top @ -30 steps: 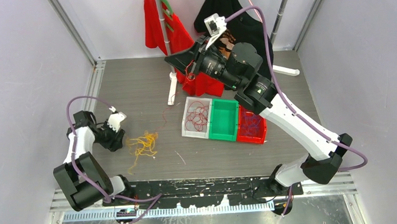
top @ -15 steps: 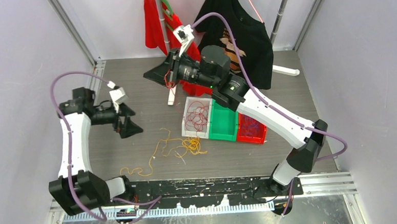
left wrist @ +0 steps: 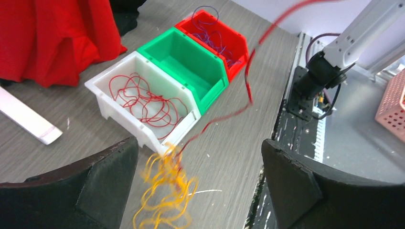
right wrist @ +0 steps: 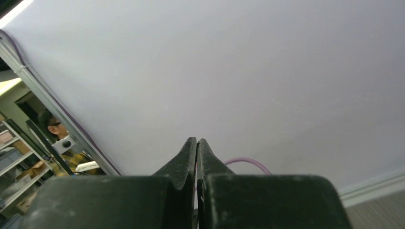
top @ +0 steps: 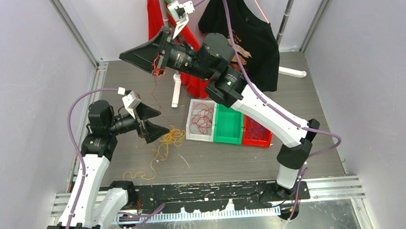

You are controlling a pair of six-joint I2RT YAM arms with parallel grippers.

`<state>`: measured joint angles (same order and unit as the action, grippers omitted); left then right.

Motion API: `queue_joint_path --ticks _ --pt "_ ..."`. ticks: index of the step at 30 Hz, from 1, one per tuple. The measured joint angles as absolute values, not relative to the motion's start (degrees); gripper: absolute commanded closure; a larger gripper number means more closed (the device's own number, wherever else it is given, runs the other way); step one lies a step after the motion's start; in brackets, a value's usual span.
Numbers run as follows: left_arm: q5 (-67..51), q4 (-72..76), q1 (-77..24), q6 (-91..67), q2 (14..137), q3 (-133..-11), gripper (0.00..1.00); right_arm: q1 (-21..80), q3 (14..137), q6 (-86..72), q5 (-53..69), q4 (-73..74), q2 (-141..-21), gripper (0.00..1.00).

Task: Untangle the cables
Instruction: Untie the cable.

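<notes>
1. Left wrist view: we are drawing one red cable (left wrist: 248, 83) out of the yellow tangle (left wrist: 165, 191). The tangle is hanging from the red cable at the bottom centre of the frame, just below the near corner of the white bin (left wrist: 119, 112).
2. The left gripper (left wrist: 198, 145) is hovering near that tangle with its jaws spread wide and gripping nothing. Its two fingers (left wrist: 95, 181) are framing the tangle from the lower left and lower right.
3. The red cable is slanting down from the upper right of the frame and disappearing into the yellow loops, so we are judging that it is not free yet.
4. In the top external view the right gripper (top: 124, 55) is hanging high in the upper middle with its jaws pressed together. The red cable is running up toward it, so we are taking it to be pinching that cable, though the right wrist view is not showing the pinch itself.
5. Sorted cables are lying at centre right of the top external view: red loops (top: 203, 117) in the white bin and purple cables (top: 256, 125) in the red bin (top: 260, 142). The green bin (top: 228, 137) between them is looking empty.
6. For the next move, we are expecting the left gripper to need to reach in and close on the yellow tangle, holding it back. Otherwise the whole bundle is likely to keep lifting along with the red cable as the right gripper pulls it away.
</notes>
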<state>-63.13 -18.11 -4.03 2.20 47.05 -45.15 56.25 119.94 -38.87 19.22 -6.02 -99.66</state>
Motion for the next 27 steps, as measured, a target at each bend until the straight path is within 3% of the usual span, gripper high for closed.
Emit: queue_joint_path --ticks 6,8,12,14,17,20,25,27 --pt "-59.9 -6.9 -8.6 -9.5 45.9 -41.6 0.08 58.5 125.3 -39.7 19.6 -6.3 -104.1 0.98" --pt "-59.4 -4.4 -9.3 -11.8 45.6 -40.9 0.26 58.9 125.8 -39.9 19.7 -6.2 -105.2 0.98" --pt "-59.2 -2.0 -9.7 -13.8 45.4 -40.7 0.81 59.4 126.5 -40.6 19.9 -5.7 -107.1 0.98" --pt "-58.7 -2.6 -9.7 -13.5 45.0 -40.8 0.99 59.4 126.4 -40.6 20.1 -5.0 -107.4 0.97" --pt "-57.5 -5.6 -9.7 -12.7 43.5 -41.2 1.0 59.1 124.9 -39.6 20.0 -4.9 -107.0 0.86" --pt "-55.0 -10.2 -9.8 -11.6 40.7 -42.4 1.0 57.6 121.3 -39.5 20.3 -4.7 -105.9 0.65" --pt "-48.8 -17.4 -9.7 -8.8 37.3 -46.1 1.0 50.6 115.4 -41.1 22.7 -3.0 -105.4 0.38" --pt "-46.1 -19.3 -9.6 -7.8 37.2 -48.0 1.0 48.3 114.4 -40.9 24.2 -0.9 -105.5 0.33"
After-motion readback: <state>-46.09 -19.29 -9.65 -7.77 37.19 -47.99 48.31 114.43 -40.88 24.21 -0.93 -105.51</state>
